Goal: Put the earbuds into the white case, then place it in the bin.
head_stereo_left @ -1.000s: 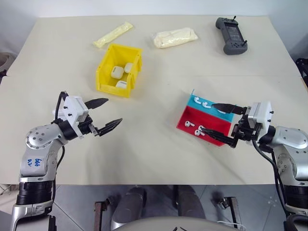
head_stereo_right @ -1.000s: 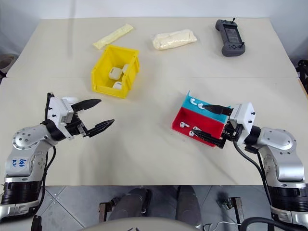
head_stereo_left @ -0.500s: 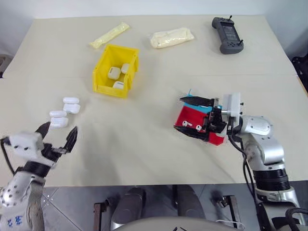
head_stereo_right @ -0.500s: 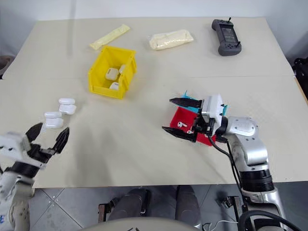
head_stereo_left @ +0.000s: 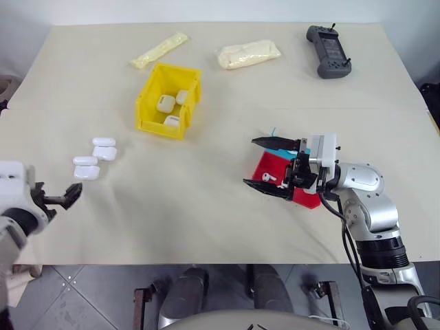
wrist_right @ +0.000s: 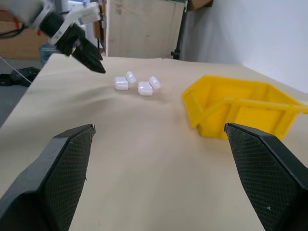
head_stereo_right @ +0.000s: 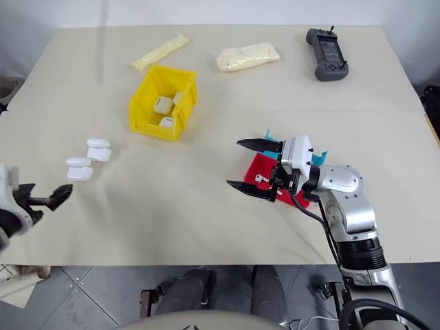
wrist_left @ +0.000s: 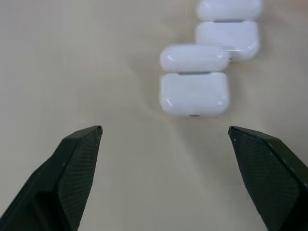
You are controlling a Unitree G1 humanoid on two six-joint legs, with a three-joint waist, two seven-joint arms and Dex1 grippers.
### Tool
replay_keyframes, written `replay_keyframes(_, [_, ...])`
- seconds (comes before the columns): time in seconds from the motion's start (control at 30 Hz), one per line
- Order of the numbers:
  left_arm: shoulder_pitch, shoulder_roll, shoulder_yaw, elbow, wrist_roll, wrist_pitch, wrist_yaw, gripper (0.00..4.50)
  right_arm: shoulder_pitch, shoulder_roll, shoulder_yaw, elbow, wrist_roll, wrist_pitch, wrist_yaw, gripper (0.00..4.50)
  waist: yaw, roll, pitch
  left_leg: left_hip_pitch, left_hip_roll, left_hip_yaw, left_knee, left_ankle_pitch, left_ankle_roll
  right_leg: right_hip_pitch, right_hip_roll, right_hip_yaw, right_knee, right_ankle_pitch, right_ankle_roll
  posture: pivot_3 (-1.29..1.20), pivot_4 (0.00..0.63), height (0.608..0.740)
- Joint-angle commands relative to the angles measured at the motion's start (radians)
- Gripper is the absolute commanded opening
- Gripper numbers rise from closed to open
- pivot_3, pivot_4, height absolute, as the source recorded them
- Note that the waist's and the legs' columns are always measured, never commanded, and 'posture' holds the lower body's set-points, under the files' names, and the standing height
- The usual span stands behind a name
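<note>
The left claw (head_stereo_left: 58,198) has swung back from beside the bin (head_stereo_left: 169,100), fingers spread, facing the open white cases (head_stereo_left: 94,159). The right claw (head_stereo_left: 268,165), released, has slid over the tray's (head_stereo_left: 302,196) earbuds (head_stereo_left: 266,177), ready to pick.

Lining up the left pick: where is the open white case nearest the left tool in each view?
Left eye: open white case, table's left edge.
Right eye: case, same spot.
Left wrist: case, just ahead.
Right wrist: case, far across.
Landmark: left tool, open beside it.
</note>
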Motion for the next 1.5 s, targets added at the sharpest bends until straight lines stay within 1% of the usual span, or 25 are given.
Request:
replay_keyframes(0.03, [-0.147, 0.072, -0.029, 0.089, -0.019, 0.233, -0.02, 4.46, 0.007, 0.009, -0.003, -0.02, -0.004, -0.025, -0.009, 4.5, -0.006, 0.0, 0.0, 0.0, 0.0, 0.0, -0.001, 0.0, 0.0, 0.0, 0.0, 0.0, 0.001, 0.0, -0.001, 0.0, 0.15, 0.74])
replay_keyframes(0.1, [-0.227, 0.117, -0.091, 0.147, -0.026, 0.309, -0.045, 4.46, 0.01, 0.016, 0.002, -0.025, -0.008, -0.025, -0.018, 4.5, -0.012, 0.0, 0.0, 0.0, 0.0, -0.001, -0.001, 0.0, 0.0, -0.001, 0.0, 0.0, 0.001, 0.0, -0.001, 0.0, 0.15, 0.74])
replay_keyframes(0.17, [-0.281, 0.149, -0.151, 0.193, -0.015, 0.328, -0.066, 4.46, 0.011, 0.023, 0.006, -0.029, -0.011, -0.025, -0.024, 4.5, -0.018, 0.0, 0.0, 0.0, 0.0, -0.001, -0.001, 0.0, -0.001, -0.001, 0.0, -0.001, 0.002, -0.001, -0.001, 0.0, 0.15, 0.74])
replay_keyframes(0.27, [-0.412, 0.148, -0.254, 0.33, 0.029, 0.307, -0.071, 4.46, 0.014, 0.029, 0.014, -0.035, -0.016, -0.03, -0.029, 4.5, -0.019, 0.0, 0.0, 0.0, 0.001, 0.0, -0.001, 0.0, -0.002, -0.003, 0.0, 0.0, 0.003, -0.001, -0.001, 0.0, 0.15, 0.74])
replay_keyframes(0.33, [-0.464, 0.148, -0.302, 0.39, 0.048, 0.304, -0.076, 4.46, 0.019, 0.03, 0.017, -0.04, -0.018, -0.033, -0.031, 4.5, -0.018, 0.0, 0.0, 0.0, 0.001, 0.0, -0.001, 0.0, -0.002, -0.003, 0.001, -0.001, 0.003, -0.001, -0.002, 0.0, 0.15, 0.74])
replay_keyframes(0.67, [-0.56, 0.085, -0.383, 0.508, 0.13, 0.228, -0.075, 4.46, 0.071, 0.042, 0.025, -0.108, -0.031, -0.037, -0.088, 4.5, -0.018, 0.0, 0.0, -0.003, 0.001, 0.001, 0.001, 0.001, -0.003, -0.008, 0.001, -0.001, 0.005, -0.001, -0.002, 0.0, 0.15, 0.74])
replay_keyframes(0.87, [-0.565, 0.097, -0.412, 0.522, 0.153, 0.247, -0.096, 4.46, 0.077, 0.043, 0.023, -0.118, -0.033, -0.041, -0.112, 4.5, -0.018, 0.0, 0.0, -0.003, 0.001, 0.001, 0.001, 0.001, -0.003, -0.008, 0.001, 0.0, 0.006, -0.001, -0.002, 0.0, 0.15, 0.74])
replay_keyframes(0.97, [-0.559, 0.103, -0.415, 0.526, 0.165, 0.244, -0.104, 3.92, 0.081, 0.045, 0.027, -0.12, -0.035, -0.044, -0.121, 4.5, -0.018, 0.0, 0.0, -0.003, 0.001, 0.001, 0.001, 0.001, -0.003, -0.008, 0.001, 0.0, 0.006, -0.001, -0.002, 0.0, 0.15, 0.74])
replay_keyframes(1.07, [-0.548, 0.111, -0.416, 0.514, 0.167, 0.264, -0.118, 2.96, 0.085, 0.048, 0.03, -0.121, -0.036, -0.046, -0.129, 4.5, -0.018, 0.0, 0.0, -0.003, 0.001, 0.001, 0.001, 0.001, -0.003, -0.008, 0.001, 0.0, 0.006, -0.001, -0.002, 0.0, 0.15, 0.74])
replay_keyframes(1.1, [-0.539, 0.116, -0.417, 0.504, 0.165, 0.273, -0.125, 2.78, 0.082, 0.05, 0.031, -0.118, -0.037, -0.047, -0.13, 4.5, -0.019, 0.0, 0.0, -0.003, 0.0, 0.001, 0.001, 0.001, -0.003, -0.008, 0.0, 0.0, 0.006, -0.001, -0.002, 0.0, 0.15, 0.74])
replay_keyframes(1.23, [-0.493, 0.14, -0.393, 0.456, 0.155, 0.272, -0.158, 2.78, 0.073, 0.051, 0.03, -0.102, -0.04, -0.051, -0.125, 4.5, -0.024, 0.0, 0.0, -0.003, 0.001, 0.001, 0.0, 0.001, -0.003, -0.008, 0.0, 0.0, 0.006, -0.001, -0.002, 0.0, 0.15, 0.74])
replay_keyframes(1.37, [-0.405, 0.107, -0.259, 0.344, 0.106, 0.125, -0.247, 2.78, 0.072, 0.042, 0.022, -0.09, -0.039, -0.055, -0.116, 4.5, -0.029, 0.0, 0.0, -0.003, 0.001, 0.001, 0.0, 0.001, -0.003, -0.008, 0.001, 0.0, 0.006, -0.001, -0.002, 0.0, 0.15, 0.74])
replay_keyframes(1.43, [-0.27, 0.077, -0.134, 0.188, 0.028, 0.007, -0.381, 2.78, 0.07, 0.023, 0.009, -0.083, -0.041, -0.057, -0.109, 4.5, -0.033, 0.0, 0.0, -0.004, 0.001, 0.001, 0.001, 0.001, -0.003, -0.008, 0.001, 0.0, 0.005, -0.001, -0.002, 0.0, 0.15, 0.74])
replay_keyframes(1.47, [-0.215, 0.062, -0.089, 0.12, -0.007, -0.043, -0.439, 2.78, 0.068, 0.014, -0.001, -0.077, -0.039, -0.057, -0.107, 4.5, -0.035, 0.0, 0.0, -0.004, 0.001, 0.001, 0.001, 0.001, -0.003, -0.008, 0.0, 0.0, 0.005, -0.001, -0.002, 0.0, 0.15, 0.74])
replay_keyframes(1.5, [-0.169, 0.027, -0.048, 0.052, -0.041, -0.114, -0.488, 2.78, 0.062, 0.003, -0.013, -0.07, -0.037, -0.056, -0.106, 4.5, -0.037, 0.0, 0.0, -0.004, 0.001, 0.001, 0.001, 0.001, -0.003, -0.008, 0.0, 0.0, 0.005, -0.001, -0.002, 0.0, 0.15, 0.74])
